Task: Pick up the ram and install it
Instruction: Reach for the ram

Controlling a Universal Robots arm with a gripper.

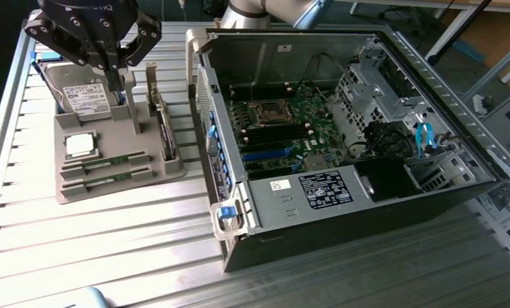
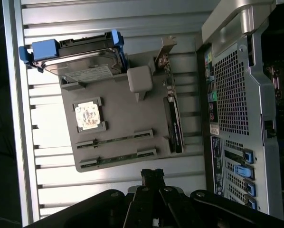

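Note:
Two ram sticks lie edge-up in slots at the front of the grey parts holder: one ram stick and a second one beside it. My gripper hangs above the back of the holder, over the hard drive, well apart from the ram. Its black fingers are shut together with nothing between them. The open computer case stands to the exterior view's right, its green motherboard exposed.
On the holder also sit a hard drive with blue rails, a square silver CPU, an upright expansion card and a grey post. The case wall stands close beside the holder. Slatted metal tabletop lies in front.

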